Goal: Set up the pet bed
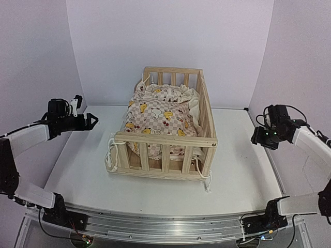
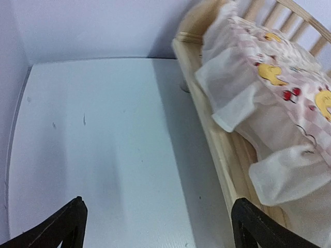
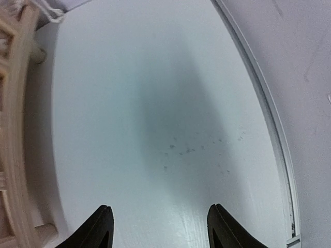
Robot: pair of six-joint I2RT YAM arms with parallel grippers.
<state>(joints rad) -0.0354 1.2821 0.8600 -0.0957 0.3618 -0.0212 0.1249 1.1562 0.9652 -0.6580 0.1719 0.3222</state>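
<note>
The pet bed's pine frame (image 1: 164, 139) stands mid-table, slatted rails on all but the left side. Its ruffled cushion (image 1: 160, 119), checked with yellow ducks and cherries, lies inside, bunched high toward the back. Cream tie strings (image 1: 110, 155) hang over the front-left corner, and more strings (image 1: 205, 181) at the front right. My left gripper (image 1: 92, 122) hovers open left of the frame, empty. In the left wrist view the frame rail (image 2: 220, 139) and cushion ruffle (image 2: 232, 98) lie to the right, ahead of my left gripper (image 2: 158, 227). My right gripper (image 3: 160, 230) is open over bare table, with the frame's rail (image 3: 15, 119) at far left.
The white table (image 1: 243, 155) is bounded by pale walls on the left, back and right. A raised table edge (image 3: 269, 119) runs along the right side near the right arm (image 1: 279, 132). A metal rail (image 1: 155, 225) spans the near edge.
</note>
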